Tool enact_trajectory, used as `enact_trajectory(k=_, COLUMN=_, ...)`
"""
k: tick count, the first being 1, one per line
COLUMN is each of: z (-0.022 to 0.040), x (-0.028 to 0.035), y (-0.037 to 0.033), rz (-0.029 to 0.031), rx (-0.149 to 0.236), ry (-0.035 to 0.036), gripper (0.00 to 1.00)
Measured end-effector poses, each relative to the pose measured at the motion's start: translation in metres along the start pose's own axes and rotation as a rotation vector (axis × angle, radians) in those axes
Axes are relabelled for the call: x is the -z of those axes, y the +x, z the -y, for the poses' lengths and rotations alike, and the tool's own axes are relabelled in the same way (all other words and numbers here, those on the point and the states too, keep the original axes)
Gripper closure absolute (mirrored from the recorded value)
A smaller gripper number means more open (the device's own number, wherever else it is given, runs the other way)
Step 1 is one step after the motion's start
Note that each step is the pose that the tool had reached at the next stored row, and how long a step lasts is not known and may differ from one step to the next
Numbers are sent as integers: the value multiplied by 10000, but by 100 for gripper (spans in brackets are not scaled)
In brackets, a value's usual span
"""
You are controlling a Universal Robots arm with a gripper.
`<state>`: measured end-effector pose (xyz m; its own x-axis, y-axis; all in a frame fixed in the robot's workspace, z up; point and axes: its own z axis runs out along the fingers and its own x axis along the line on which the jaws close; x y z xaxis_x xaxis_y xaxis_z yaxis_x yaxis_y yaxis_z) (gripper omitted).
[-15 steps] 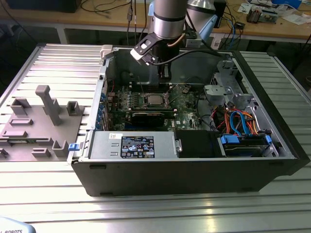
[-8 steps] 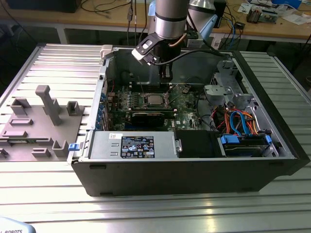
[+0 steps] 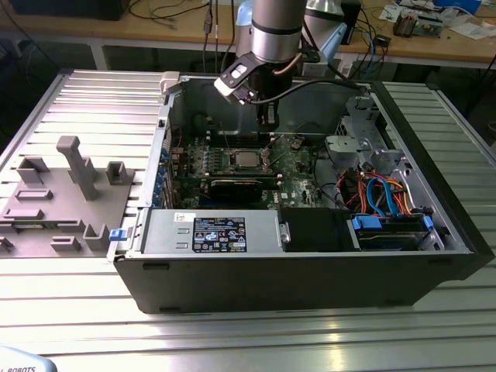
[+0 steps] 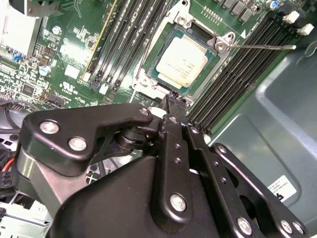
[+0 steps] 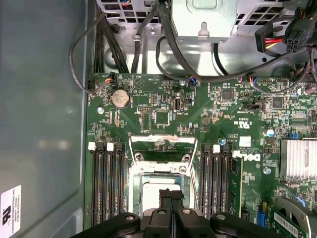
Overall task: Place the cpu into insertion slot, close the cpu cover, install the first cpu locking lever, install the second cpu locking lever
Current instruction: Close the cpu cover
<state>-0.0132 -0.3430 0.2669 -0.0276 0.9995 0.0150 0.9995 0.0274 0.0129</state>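
Claw [image 4: 174, 98], tips pressed together and empty, hovers beside the cpu [image 4: 182, 60] seated in the insertion slot [image 4: 148, 84]. The cpu cover [image 5: 163, 157] stands raised; an off-centre push may bend it.

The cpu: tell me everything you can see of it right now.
The cpu is a small flat square chip with a dull, pale silver metal top. It lies flat inside the insertion slot, framed by its silver rim, between banks of long black memory slots. The shut pincer hangs by one edge; it does not touch the chip.
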Motion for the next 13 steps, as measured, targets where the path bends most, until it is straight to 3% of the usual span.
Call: enact_trajectory(k=13, z=-54, x=3, y=-1, rz=0, rx=0, ry=0, gripper=89)
